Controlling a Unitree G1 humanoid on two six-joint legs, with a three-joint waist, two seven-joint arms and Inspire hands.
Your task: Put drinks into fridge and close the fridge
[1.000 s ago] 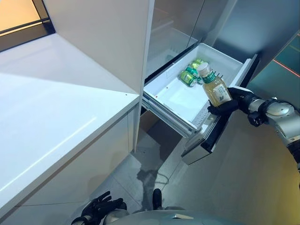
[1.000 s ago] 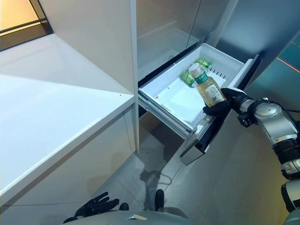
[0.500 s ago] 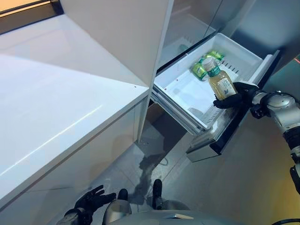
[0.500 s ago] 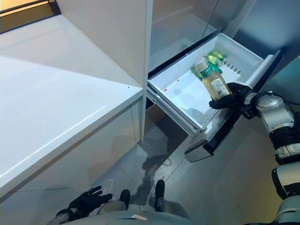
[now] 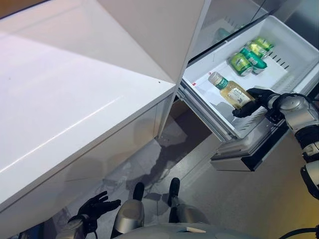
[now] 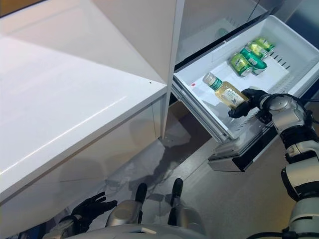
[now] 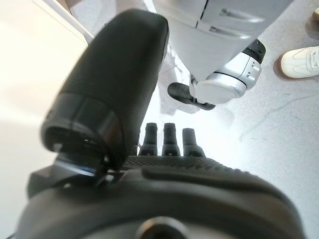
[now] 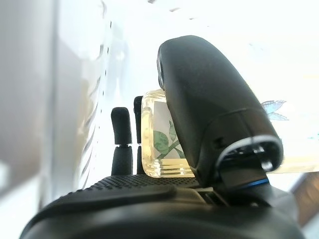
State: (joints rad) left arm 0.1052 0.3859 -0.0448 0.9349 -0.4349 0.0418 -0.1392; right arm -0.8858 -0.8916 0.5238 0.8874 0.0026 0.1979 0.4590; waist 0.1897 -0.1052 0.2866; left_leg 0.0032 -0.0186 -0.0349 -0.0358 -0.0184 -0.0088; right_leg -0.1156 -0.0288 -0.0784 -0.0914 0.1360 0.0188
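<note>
A clear bottle of pale yellow drink (image 5: 232,92) with a white cap and green neck band lies tilted low inside the open white fridge drawer (image 5: 294,37). My right hand (image 5: 253,101) is shut on its base at the drawer's front wall; the right wrist view shows the thumb (image 8: 209,104) and fingers (image 8: 121,134) round the bottle (image 8: 157,144). Several green drinks (image 5: 248,56) lie at the drawer's back. My left hand (image 5: 94,209) hangs open low near the floor, holding nothing (image 7: 169,137).
A white counter (image 5: 70,94) fills the left. A tall white cabinet panel (image 5: 164,30) stands between the counter and the fridge. The drawer's dark front (image 5: 259,157) juts out over the grey floor (image 5: 159,159). A person's white shoe (image 7: 299,59) shows in the left wrist view.
The camera has shifted, so the whole scene slid. My right hand has lowered the bottle from upright above the drawer rim to tilted down inside the drawer. The left hand stays low.
</note>
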